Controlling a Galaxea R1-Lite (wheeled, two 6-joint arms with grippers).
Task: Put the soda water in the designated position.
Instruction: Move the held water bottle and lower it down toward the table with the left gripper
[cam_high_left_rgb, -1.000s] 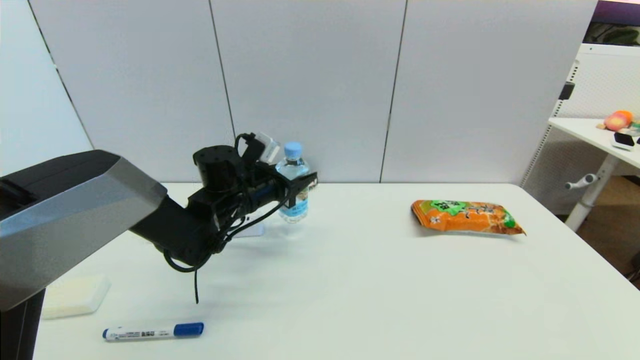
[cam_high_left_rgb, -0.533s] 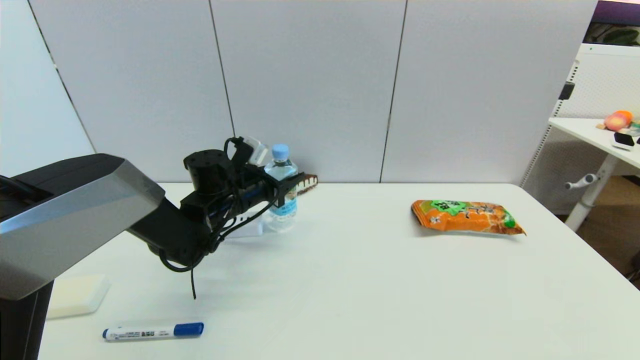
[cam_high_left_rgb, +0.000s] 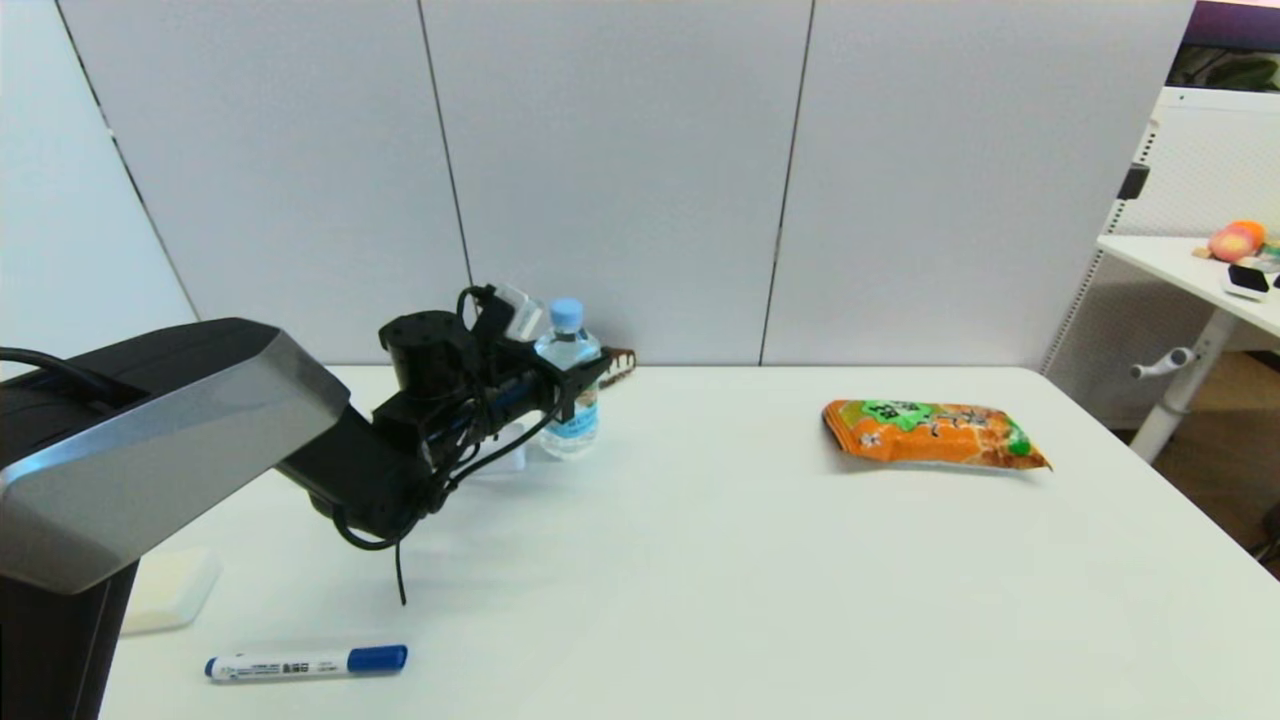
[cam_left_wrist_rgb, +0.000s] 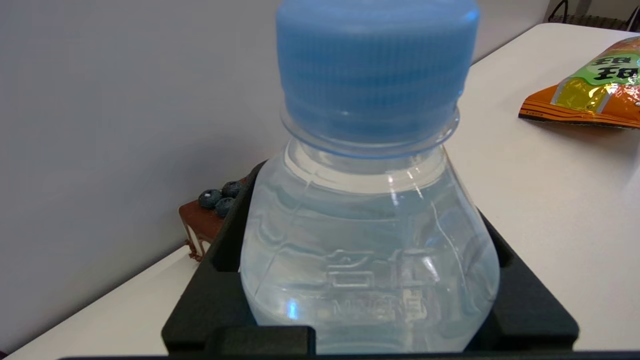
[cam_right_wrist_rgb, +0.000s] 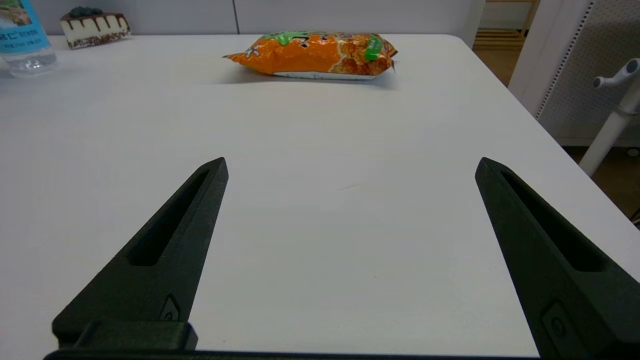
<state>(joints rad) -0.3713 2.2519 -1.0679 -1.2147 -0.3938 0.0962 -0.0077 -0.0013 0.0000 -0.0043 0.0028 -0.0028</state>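
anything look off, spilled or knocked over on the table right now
Nothing stands out. The soda water is upright and capped, held in the left end effector near the back wall beside a cake slice. The snack bag and marker pen lie flat; no spill shows.

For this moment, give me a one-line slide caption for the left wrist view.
Left gripper jaws closed around the upright soda water, cake slice behind, snack bag beyond.

White table (cam_high_left_rgb: 700, 600) backed by grey partition panels (cam_high_left_rgb: 620, 180) with vertical seams. Right side: second white desk (cam_high_left_rgb: 1180, 262) on a white leg, white pegboard-style panel (cam_high_left_rgb: 1215, 160) behind it, brown wood floor (cam_high_left_rgb: 1225, 440) below. Even, diffuse light, soft shadows.
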